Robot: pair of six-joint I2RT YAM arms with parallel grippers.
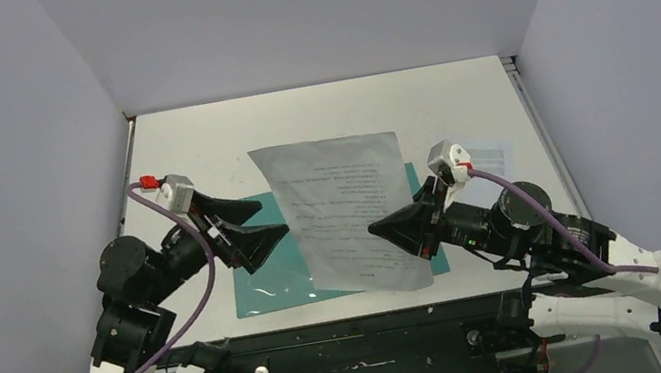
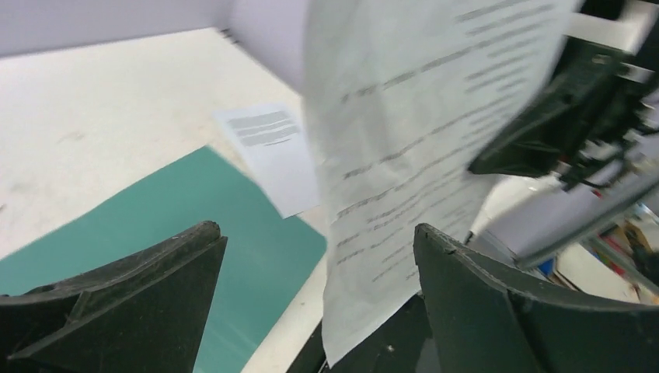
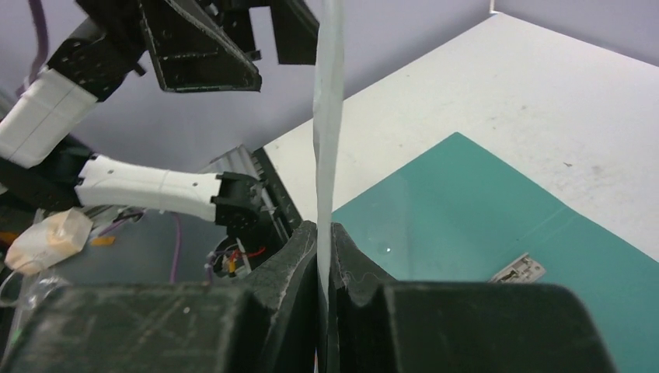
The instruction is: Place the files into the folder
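One of the files, a white printed sheet, hangs upright in the air above the table. My right gripper is shut on its right edge. In the right wrist view the sheet stands edge-on, pinched between the jaws of that gripper. My left gripper is open just left of the sheet, with nothing between its fingers. The teal folder lies flat on the table under both grippers. Another printed sheet lies on the table at the back right.
A small metal clip shows on the folder's surface. Grey walls close in the table on three sides. The table's dark front rail runs between the arm bases.
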